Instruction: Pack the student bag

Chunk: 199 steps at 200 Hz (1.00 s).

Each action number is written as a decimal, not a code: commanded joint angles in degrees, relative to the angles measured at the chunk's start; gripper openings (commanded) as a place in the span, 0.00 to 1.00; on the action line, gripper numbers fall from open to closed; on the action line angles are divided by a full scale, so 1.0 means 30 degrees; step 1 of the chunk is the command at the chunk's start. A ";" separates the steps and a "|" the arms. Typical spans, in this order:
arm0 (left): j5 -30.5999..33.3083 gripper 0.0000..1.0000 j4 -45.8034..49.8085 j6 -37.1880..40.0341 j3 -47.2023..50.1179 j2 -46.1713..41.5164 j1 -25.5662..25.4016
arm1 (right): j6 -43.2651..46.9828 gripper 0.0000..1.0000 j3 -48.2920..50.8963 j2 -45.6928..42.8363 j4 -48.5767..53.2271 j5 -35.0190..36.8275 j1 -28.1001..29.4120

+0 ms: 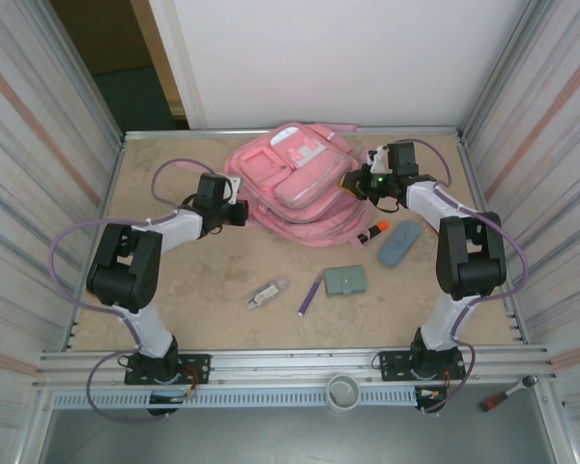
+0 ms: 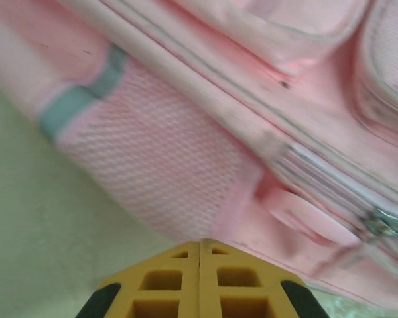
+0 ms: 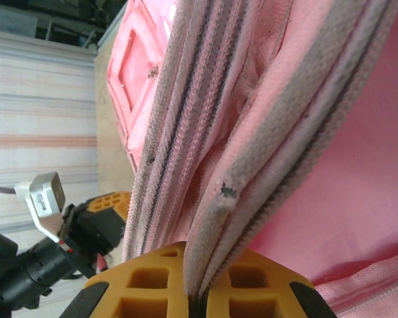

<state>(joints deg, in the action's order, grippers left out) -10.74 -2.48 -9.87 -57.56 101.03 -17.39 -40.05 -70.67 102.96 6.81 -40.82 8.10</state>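
Note:
The student bag (image 1: 295, 188) is a big pink backpack lying flat at the back middle of the table, front pockets up. At its left side my left gripper (image 1: 240, 214) is shut, its yellow fingertips (image 2: 200, 242) pressed together with nothing between them, right against the bag's mesh side pocket (image 2: 159, 159). A pink zip pull tab (image 2: 312, 218) lies just beyond the tips. On the bag's right side my right gripper (image 1: 354, 184) is shut on a grey-pink zipper edge (image 3: 252, 165) of the bag, which runs down between the jaws (image 3: 200, 295).
A grey-blue pencil pouch (image 1: 398, 242), a small orange item (image 1: 376, 229), a green wallet (image 1: 345, 280), a purple pen (image 1: 310, 294) and a small clear-and-white object (image 1: 268, 293) lie in front of the bag. Striped curtains close in both sides.

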 commanded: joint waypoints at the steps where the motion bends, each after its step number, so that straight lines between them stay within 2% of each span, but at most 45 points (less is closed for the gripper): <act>1: 0.0369 0.00 0.1061 0.0254 -0.1080 0.0336 0.0083 | 0.0827 0.00 -0.0815 -0.0150 0.0221 -0.0603 -0.0180; 32: -0.3792 0.00 -0.1538 0.0274 0.1204 -0.1547 -0.0215 | 0.0636 0.00 -0.1021 0.0216 0.0074 -0.0754 -0.0041; 45: -0.5467 0.15 -0.1891 0.0273 0.1915 -0.1998 -0.0215 | 0.0644 0.00 -0.1051 0.0252 0.0046 -0.0763 -0.0019; 62: -0.6592 0.29 -0.1786 0.0496 0.2140 -0.1807 -0.0294 | 0.0641 0.00 -0.1039 0.0335 -0.0013 -0.0736 -0.0030; 84: -0.7111 0.38 -0.1566 0.0813 0.1794 -0.1157 -0.0422 | 0.0574 0.00 -0.0938 0.0368 -0.0200 -0.0690 -0.0033; 106: -0.7315 0.43 -0.1475 0.0969 0.1229 -0.0398 -0.0504 | 0.0464 0.00 -0.0778 0.0369 -0.0318 -0.0748 -0.0019; 166: -0.7647 0.44 -0.1390 0.1502 -0.0128 0.1428 -0.0573 | 0.0445 0.00 -0.0700 0.0281 -0.0365 -0.0742 -0.0019; 199: -0.7751 0.42 -0.1444 0.1532 -0.0737 0.1996 -0.0628 | 0.0382 0.00 -0.0700 0.0368 -0.0394 -0.0750 -0.0004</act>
<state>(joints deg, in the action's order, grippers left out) -32.16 -6.22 -6.96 -57.32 105.91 -18.83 -39.81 -71.64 103.77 7.38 -41.69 8.12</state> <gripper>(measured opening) 0.428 0.076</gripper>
